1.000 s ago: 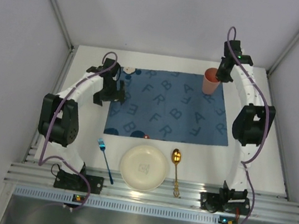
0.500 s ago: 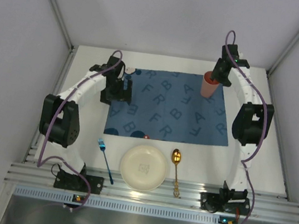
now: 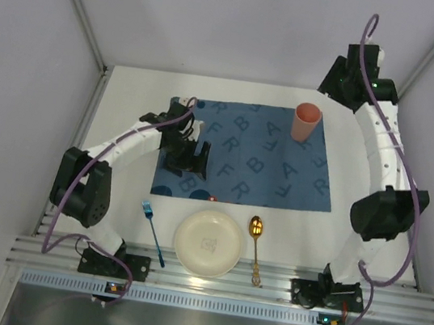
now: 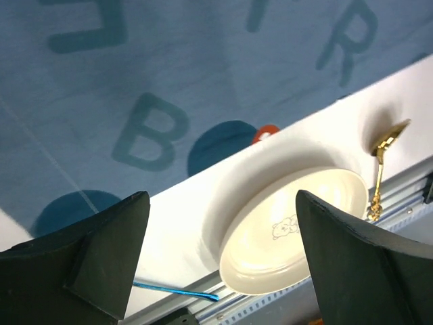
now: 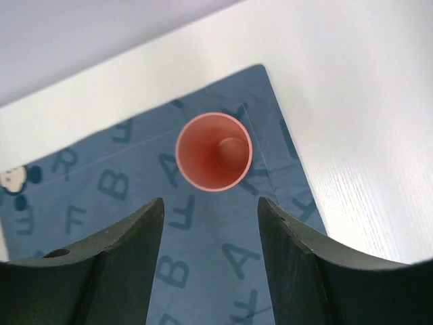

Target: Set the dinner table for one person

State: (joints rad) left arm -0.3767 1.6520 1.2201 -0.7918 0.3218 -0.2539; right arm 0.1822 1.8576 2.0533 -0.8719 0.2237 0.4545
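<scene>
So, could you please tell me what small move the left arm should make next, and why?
Probably ease the open left claw toward the rim of the plate: it sits off the placemat, while the cup already stands there.

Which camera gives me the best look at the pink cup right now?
Right wrist: the cup sits whole and centred, seen from above into its mouth, on the placemat. Top external shows it small, at the mat's far right corner. Left wrist misses it.

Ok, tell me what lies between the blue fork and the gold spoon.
The cream plate lies between the fork and the spoon, touching neither. The top view shows it plainly.
</scene>
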